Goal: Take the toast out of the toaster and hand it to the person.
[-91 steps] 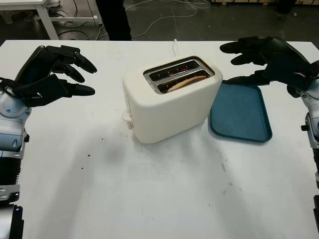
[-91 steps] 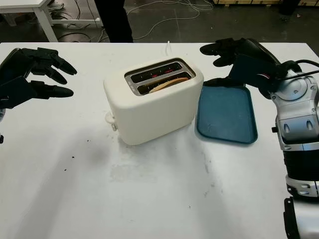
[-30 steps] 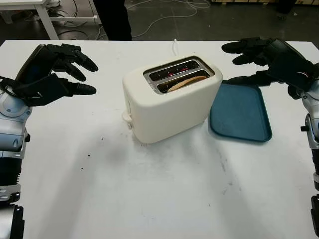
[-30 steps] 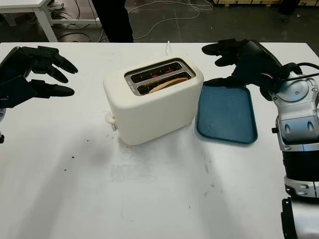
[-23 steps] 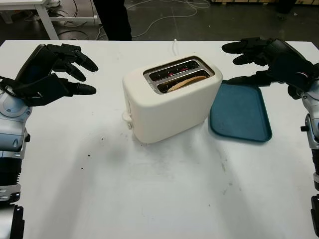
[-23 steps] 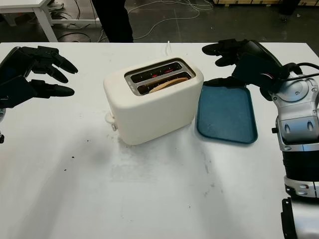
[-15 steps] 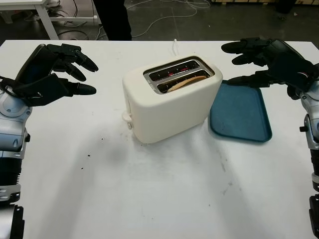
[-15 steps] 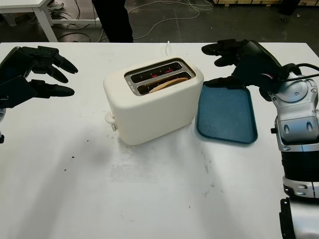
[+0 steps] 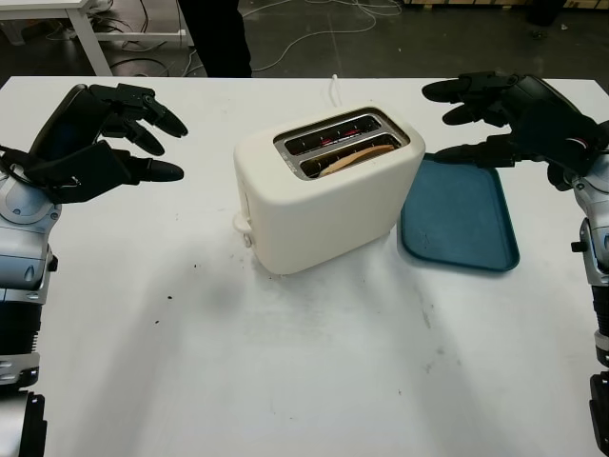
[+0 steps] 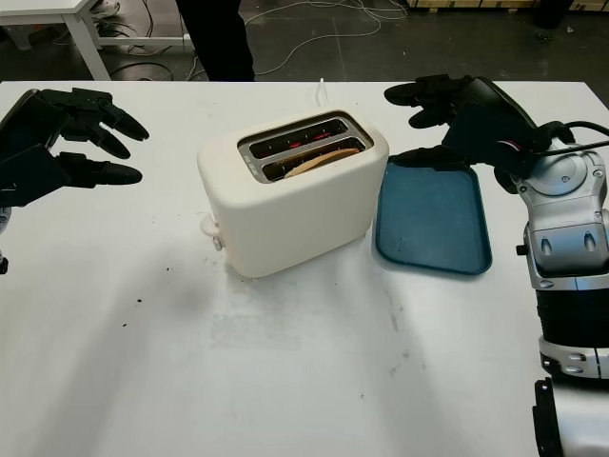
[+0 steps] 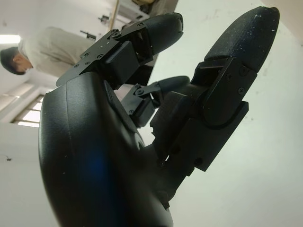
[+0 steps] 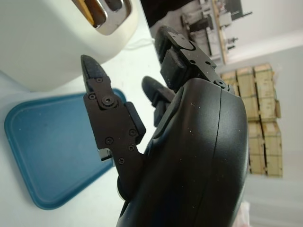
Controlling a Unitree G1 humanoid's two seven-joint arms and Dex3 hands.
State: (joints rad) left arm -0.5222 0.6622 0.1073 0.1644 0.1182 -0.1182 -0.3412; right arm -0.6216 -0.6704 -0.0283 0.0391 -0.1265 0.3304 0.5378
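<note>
A cream two-slot toaster (image 9: 324,205) stands mid-table. A slice of toast (image 9: 357,157) sits low in its nearer slot, just its brown top edge showing. My right hand (image 9: 495,119) hovers open above the far end of the blue tray, to the right of the toaster and apart from it. My left hand (image 9: 119,143) hangs open over the table's left side, well clear of the toaster. A person (image 9: 214,36) in dark trousers stands beyond the far table edge.
A blue tray (image 9: 459,214) lies flat against the toaster's right side. The toaster's white cord (image 9: 334,88) runs to the far edge. Dark crumbs (image 9: 195,267) speckle the white table (image 9: 314,371). Another white table (image 9: 81,19) stands at the far left.
</note>
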